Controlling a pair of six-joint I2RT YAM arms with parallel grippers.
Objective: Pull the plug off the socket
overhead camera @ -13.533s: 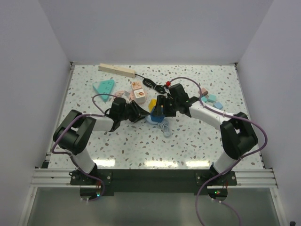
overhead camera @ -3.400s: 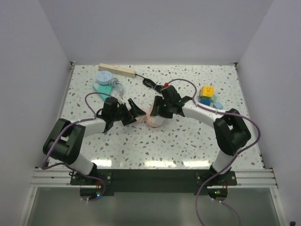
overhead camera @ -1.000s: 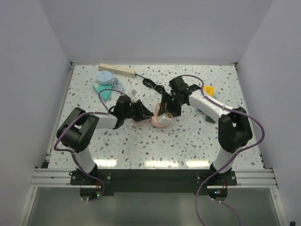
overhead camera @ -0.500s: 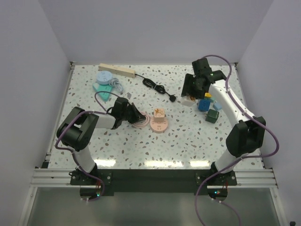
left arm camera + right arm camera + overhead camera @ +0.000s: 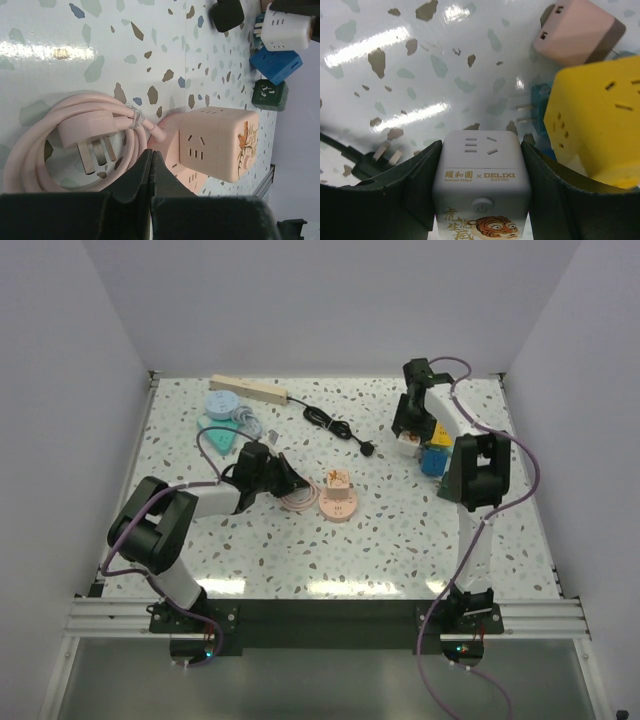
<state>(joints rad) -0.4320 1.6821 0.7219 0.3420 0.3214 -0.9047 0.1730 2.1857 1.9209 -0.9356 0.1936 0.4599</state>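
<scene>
Right arm: stretched way out over the counter's (image 5: 400,530) far right side, pincer (image 5: 407,430) clamped on a white cube adapter (image 5: 481,175).
Left arm: low, reaching inward, pincer (image 5: 151,160) pinched closed right over a pink cord (image 5: 85,99).
Socket (image 5: 250,390): mid-table, just right of the left pincer, well left of the right one.

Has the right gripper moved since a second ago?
Yes. The right gripper, shut on the white cube, has swung rightward and toward the back wall, farther from the beige power strip.

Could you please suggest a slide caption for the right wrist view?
Right gripper clamps a white tiger-printed cube socket beside a yellow cube socket.
</scene>
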